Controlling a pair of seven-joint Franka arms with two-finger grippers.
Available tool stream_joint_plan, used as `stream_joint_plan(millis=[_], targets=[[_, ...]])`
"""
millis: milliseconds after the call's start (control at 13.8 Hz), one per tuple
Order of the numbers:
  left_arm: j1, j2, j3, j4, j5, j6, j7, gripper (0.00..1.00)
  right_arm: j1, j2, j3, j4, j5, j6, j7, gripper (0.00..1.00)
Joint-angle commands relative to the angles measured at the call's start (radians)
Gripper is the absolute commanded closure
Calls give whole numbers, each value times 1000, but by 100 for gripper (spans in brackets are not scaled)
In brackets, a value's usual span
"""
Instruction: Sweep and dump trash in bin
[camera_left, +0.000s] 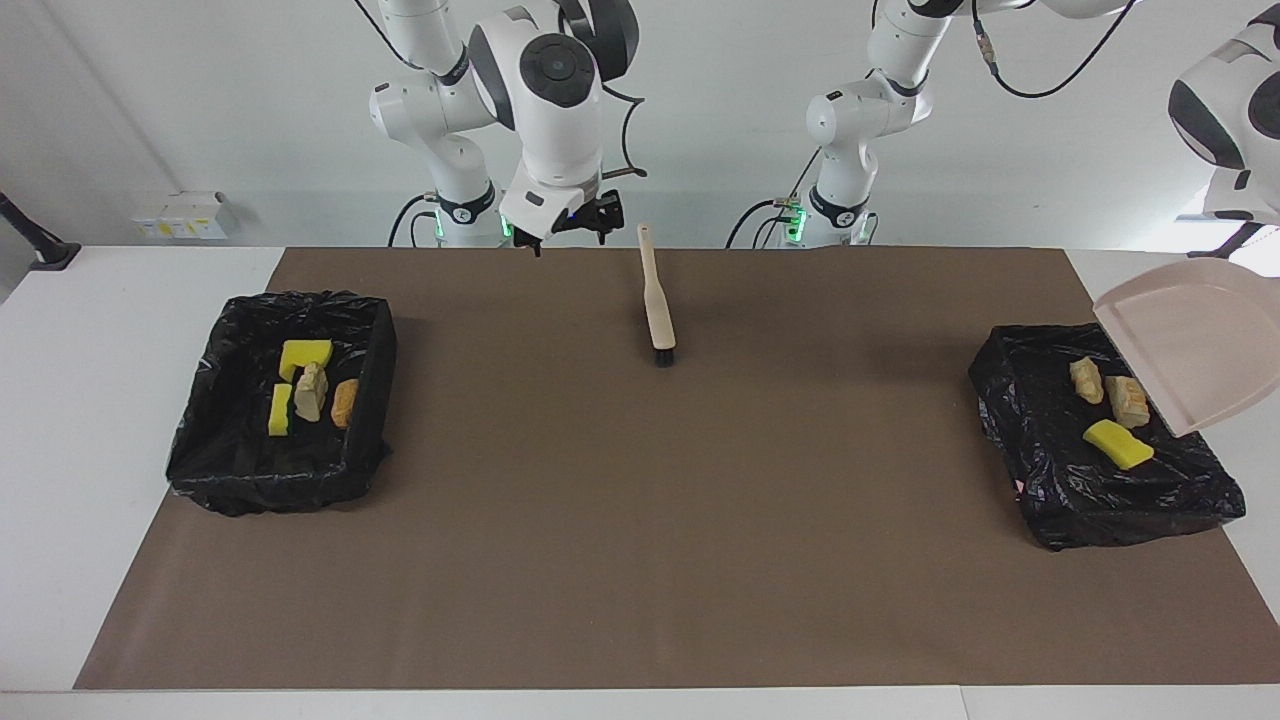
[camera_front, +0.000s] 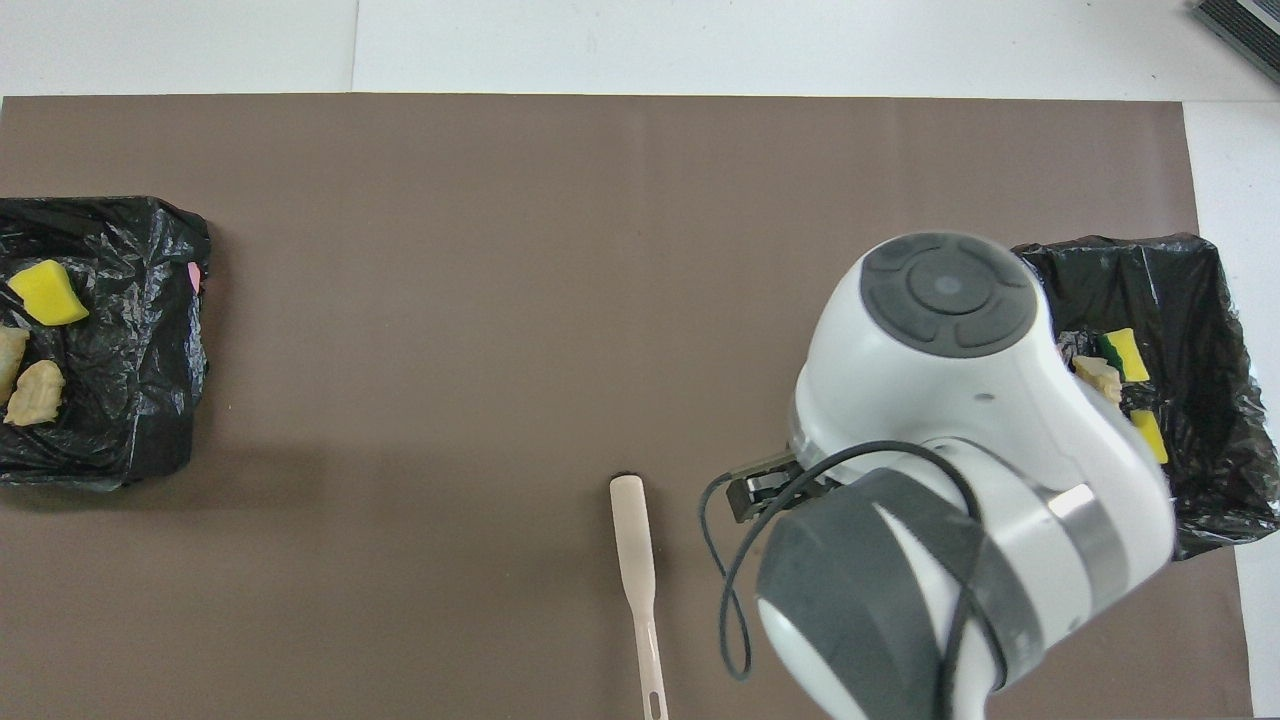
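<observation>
Left gripper, facing view: raised over the bin at the left arm's end of the table and closed part-way. The beige dustpan hangs from it, tilted, mouth down toward that bin. The grip itself sits at the frame's edge and is not clearly seen.

Right gripper: up in the air over the robots' edge of the brown mat, holding nothing. It is spread fully open.

Brush: flat on the mat, free of both grippers, handle end toward the robots, dark bristles away from them.

Trash: all seven scraps are in the two black-lined bins. Three lie in the bin at the left arm's end, one yellow and two tan. Four lie in the bin at the right arm's end: two yellow, one tan, one orange-brown.

Overhead view: the right arm's body covers part of the bin at the right arm's end; only some of its scraps show past the arm. The brush lies beside that arm. The bin at the left arm's end shows the yellow scrap farther from the robots than the two tan ones.
</observation>
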Motion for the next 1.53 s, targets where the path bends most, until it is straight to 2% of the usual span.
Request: stream_joint_plan(millis=[0, 218, 363, 509, 654, 800, 945, 1090, 1309, 1454], targets=[[-78, -10, 7, 32, -47, -108, 3, 100, -111, 9, 10, 49, -69, -29, -177, 0], [-89, -74, -1, 21, -245, -165, -124, 100, -212, 9, 1, 62, -73, -12, -266, 0], [-90, -88, -16, 8, -410, -240, -317, 100, -271, 20, -10, 94, -73, 0, -302, 0], [-118, -143, -16, -79, -587, -246, -593, 100, -288, 17, -42, 100, -84, 51, -291, 0], [-180, -195, -17, -176, -692, -223, -825, 100, -285, 11, -118, 100, -86, 106, -279, 0], [-254, -218, -19, -247, -764, -209, -981, 100, -286, 11, -175, 100, -75, 175, -264, 0], [-334, -234, -19, -304, -802, -173, -1145, 100, -285, -12, -218, 95, -61, 172, -218, 0], [-406, -238, -19, -342, -824, -163, -1270, 100, -288, -57, -234, 79, -54, 152, -216, 0], [-472, -272, -19, -448, -925, -89, -1564, 100, -288, -147, -240, -38, -23, 167, -202, 0], [-530, -294, -19, -534, -934, 2, -1671, 100, -291, -144, -242, -37, -20, 164, -194, 0]])
